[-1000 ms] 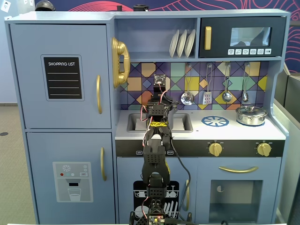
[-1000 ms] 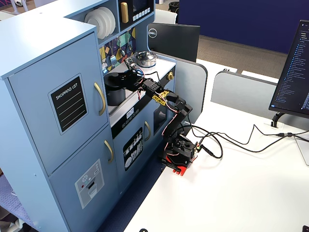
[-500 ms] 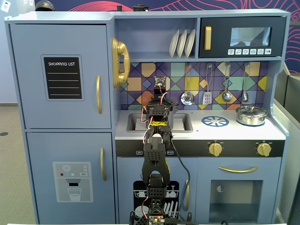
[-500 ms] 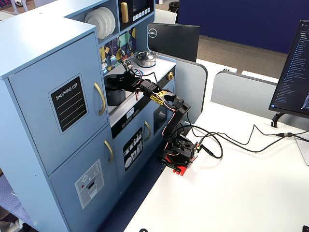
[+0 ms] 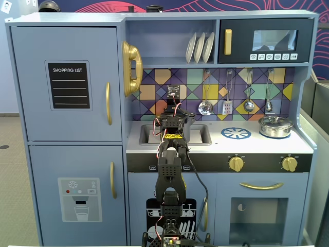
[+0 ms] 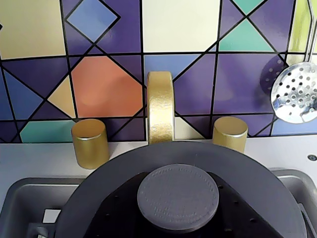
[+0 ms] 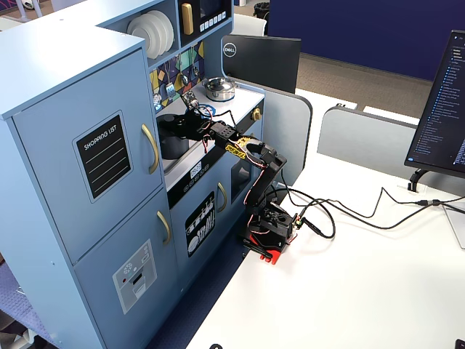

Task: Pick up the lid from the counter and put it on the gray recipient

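The black robot arm (image 5: pixel 169 175) stands in front of a blue toy kitchen (image 5: pixel 67 103) and reaches up over the sink (image 5: pixel 146 135). In the front fixed view the arm hides almost all of what it holds, so the lid and the pot cannot be made out there.

The wrist view shows much more. The lid (image 6: pixel 119 173), a flat dark gray disc, fills the bottom of the picture, and its small round knob (image 6: pixel 178 197) sits in the middle. Behind it stands the gold tap (image 6: pixel 160 106) with two gold handles (image 6: pixel 90 143), one on each side. A shiny spoon with holes (image 6: pixel 297 92) hangs on the colored tile wall (image 6: pixel 109 74) at the right. The gray sink walls peek out at both lower corners. The black fingers show at the bottom of this view, on both sides of the knob.

The side fixed view shows the gray recipient (image 7: pixel 171 144) standing at the sink, a dark pot close to the fridge door. The gripper (image 7: pixel 183 121) is over the top of the pot. The lid looks to be right at the pot's top, but it is too small and dark to tell if it is touching. It is also too small to tell if the fingers are apart or squeezed on the lid.

The shiny steel pot (image 5: pixel 275 126) sits far to the right on the counter, well apart from the arm. White plates (image 5: pixel 199 47) stand on the shelf above.
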{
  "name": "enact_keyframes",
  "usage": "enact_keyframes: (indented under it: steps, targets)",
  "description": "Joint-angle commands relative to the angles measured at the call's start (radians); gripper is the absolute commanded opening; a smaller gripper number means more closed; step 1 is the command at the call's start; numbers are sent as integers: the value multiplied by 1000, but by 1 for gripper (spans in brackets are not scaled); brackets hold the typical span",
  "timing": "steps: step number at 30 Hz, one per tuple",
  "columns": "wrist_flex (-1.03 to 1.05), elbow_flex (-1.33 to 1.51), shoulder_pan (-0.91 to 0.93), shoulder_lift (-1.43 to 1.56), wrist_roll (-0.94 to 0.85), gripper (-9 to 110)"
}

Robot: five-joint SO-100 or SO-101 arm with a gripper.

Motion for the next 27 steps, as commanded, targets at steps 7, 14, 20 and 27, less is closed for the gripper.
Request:
enact_keyframes:
  steps: [7, 14, 20, 27]
  targets:
    - [31, -11, -21, 78, 3, 0]
    - [164, -6, -26, 155, 66, 17]
    - [385, -72, -48, 295, 44, 15]
    - [842, 34, -94, 609, 43, 0]
